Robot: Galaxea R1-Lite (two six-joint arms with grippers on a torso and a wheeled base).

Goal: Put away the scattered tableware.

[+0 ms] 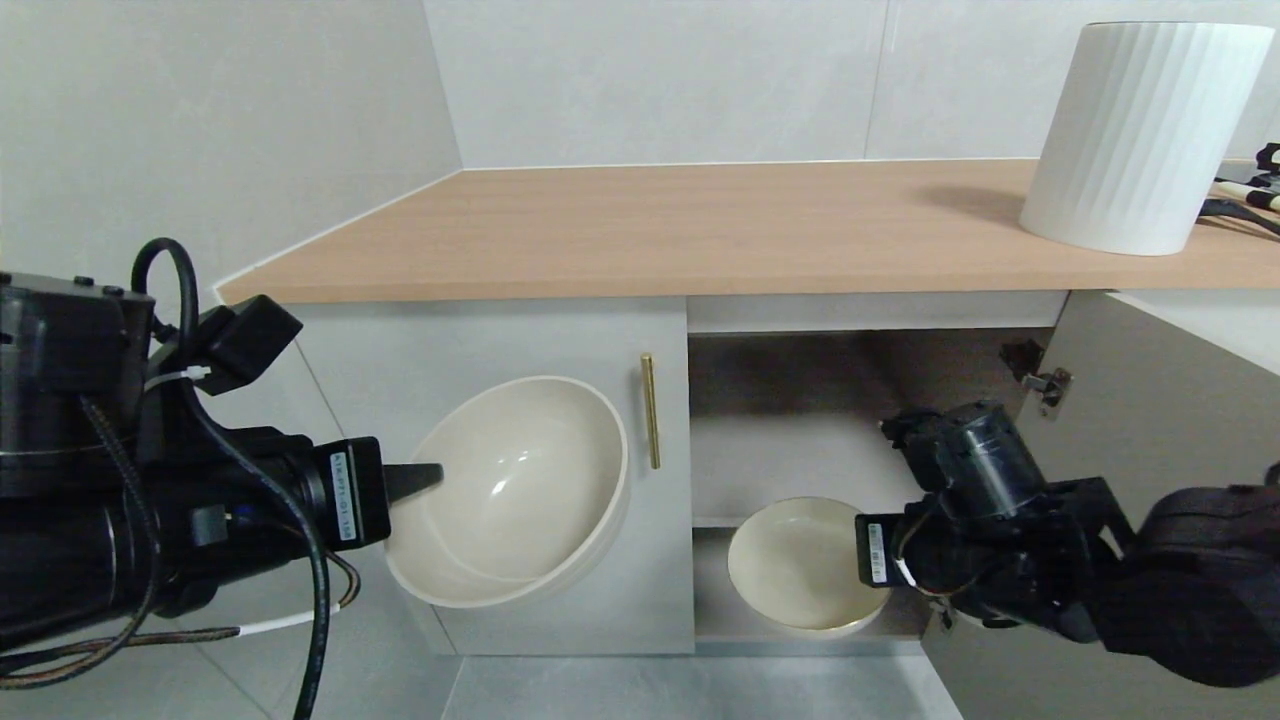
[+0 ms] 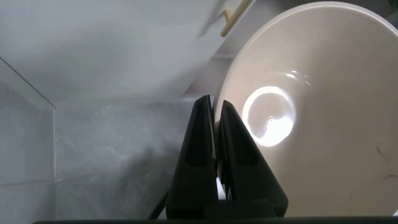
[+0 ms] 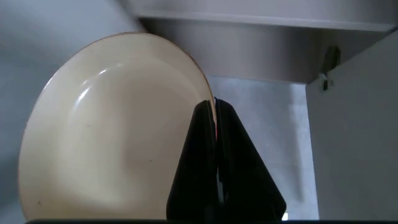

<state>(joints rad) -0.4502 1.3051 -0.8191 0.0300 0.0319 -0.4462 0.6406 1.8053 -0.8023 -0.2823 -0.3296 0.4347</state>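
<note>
I see the deep glossy cream bowl (image 1: 520, 490) tipped on its side, hollow facing me, its rim pinched by my left gripper (image 1: 425, 478) before the closed grey cabinet door (image 1: 480, 340). The smaller cream bowl (image 1: 800, 565), rim clamped in my right gripper (image 3: 214, 109), is held tilted in front of the open bottom compartment (image 1: 715, 615).

Light-wood countertop (image 1: 650, 230) sitting over a grey cabinet (image 1: 500, 340), running into the wall corner. White ribbed cylindrical container (image 1: 1140, 130) standing on it at far right. Dark-handled utensils (image 1: 1245, 195) lying just beside that. Cabinet's right compartment standing open, pale inner shelf (image 1: 760, 460) showing.
</note>
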